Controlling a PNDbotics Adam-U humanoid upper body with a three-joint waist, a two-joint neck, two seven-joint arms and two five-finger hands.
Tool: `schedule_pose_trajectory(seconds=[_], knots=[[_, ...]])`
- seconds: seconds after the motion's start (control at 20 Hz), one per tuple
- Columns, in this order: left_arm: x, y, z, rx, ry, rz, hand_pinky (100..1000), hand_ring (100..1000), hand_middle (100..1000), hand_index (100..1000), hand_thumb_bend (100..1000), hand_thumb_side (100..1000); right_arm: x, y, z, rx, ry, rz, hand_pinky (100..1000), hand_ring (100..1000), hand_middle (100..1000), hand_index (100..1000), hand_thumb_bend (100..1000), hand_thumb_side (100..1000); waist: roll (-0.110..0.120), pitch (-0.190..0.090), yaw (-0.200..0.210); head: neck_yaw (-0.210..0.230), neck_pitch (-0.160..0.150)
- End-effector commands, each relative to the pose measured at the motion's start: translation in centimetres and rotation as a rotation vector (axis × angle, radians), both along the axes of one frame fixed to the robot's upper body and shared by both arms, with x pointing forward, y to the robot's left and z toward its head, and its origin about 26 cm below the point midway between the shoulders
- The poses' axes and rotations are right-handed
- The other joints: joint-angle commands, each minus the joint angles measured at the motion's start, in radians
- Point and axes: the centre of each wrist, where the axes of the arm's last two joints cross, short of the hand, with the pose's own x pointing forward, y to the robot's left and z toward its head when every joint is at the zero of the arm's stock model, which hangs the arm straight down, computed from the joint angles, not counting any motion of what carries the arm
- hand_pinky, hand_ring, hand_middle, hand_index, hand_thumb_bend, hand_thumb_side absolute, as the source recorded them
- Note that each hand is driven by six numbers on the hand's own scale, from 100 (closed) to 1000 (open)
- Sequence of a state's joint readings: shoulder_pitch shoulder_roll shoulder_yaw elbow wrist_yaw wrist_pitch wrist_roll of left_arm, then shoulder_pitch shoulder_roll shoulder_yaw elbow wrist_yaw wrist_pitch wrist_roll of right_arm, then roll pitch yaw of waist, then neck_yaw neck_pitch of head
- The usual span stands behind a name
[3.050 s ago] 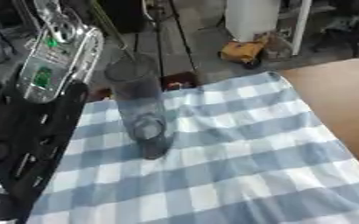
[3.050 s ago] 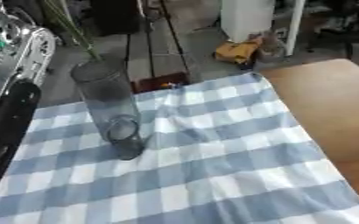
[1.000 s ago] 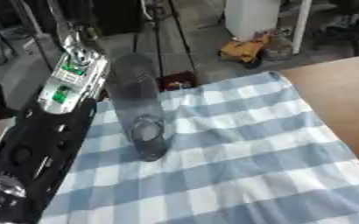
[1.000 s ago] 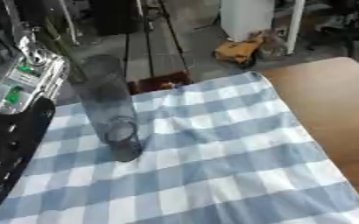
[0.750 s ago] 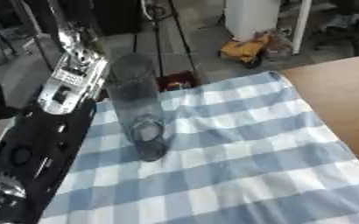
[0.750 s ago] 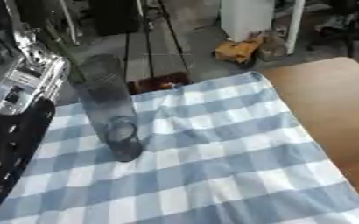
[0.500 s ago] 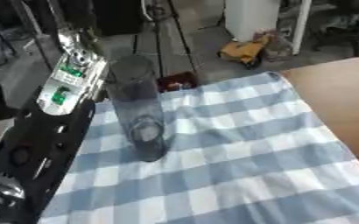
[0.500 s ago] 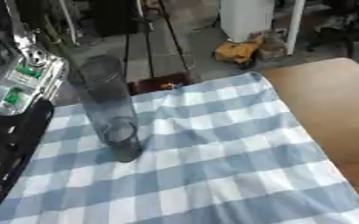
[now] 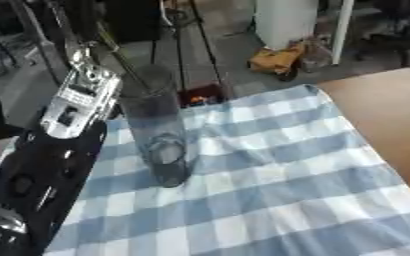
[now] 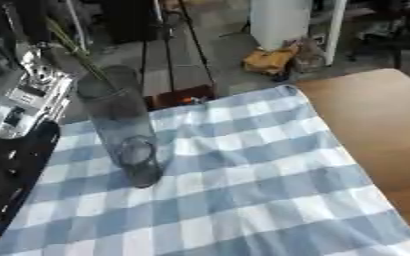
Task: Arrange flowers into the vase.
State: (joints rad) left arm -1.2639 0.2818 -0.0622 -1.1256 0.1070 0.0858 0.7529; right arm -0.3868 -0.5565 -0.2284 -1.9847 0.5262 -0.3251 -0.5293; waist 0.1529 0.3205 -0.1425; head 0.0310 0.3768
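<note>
A tall clear glass vase (image 9: 160, 135) stands upright on the blue-and-white checked cloth (image 9: 270, 175), left of centre. My left arm comes in from the lower left, black along the forearm. Its silver left hand (image 9: 79, 92) is raised just left of the vase's rim. A thin green flower stem (image 10: 82, 62) slants from above the hand down into the vase's mouth; the fingers seem closed on it. The flower's head is out of view. My right hand shows in neither view.
Bare wooden tabletop (image 9: 388, 115) lies to the right of the cloth. Beyond the far edge are a dark red box (image 9: 204, 95), a yellow object (image 9: 274, 60), a white cylinder (image 9: 287, 20) and thin stand legs on the floor.
Over three seconds my left hand has come lower beside the vase. In the last half second it has hardly moved, and the vase has stayed put.
</note>
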Motion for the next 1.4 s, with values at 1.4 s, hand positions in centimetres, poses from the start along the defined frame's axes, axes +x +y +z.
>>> schedule_pose_trajectory(seconds=[1.4], knots=[[0.1, 2.6, 0.7, 0.303, 0.145, 0.150, 100, 343, 388, 338, 141, 942, -0.5, -0.3, 0.4, 0.010, -0.033, -0.024, 795, 781, 662, 811, 100, 983, -0.014, -0.037, 0.013, -0.020, -0.011]])
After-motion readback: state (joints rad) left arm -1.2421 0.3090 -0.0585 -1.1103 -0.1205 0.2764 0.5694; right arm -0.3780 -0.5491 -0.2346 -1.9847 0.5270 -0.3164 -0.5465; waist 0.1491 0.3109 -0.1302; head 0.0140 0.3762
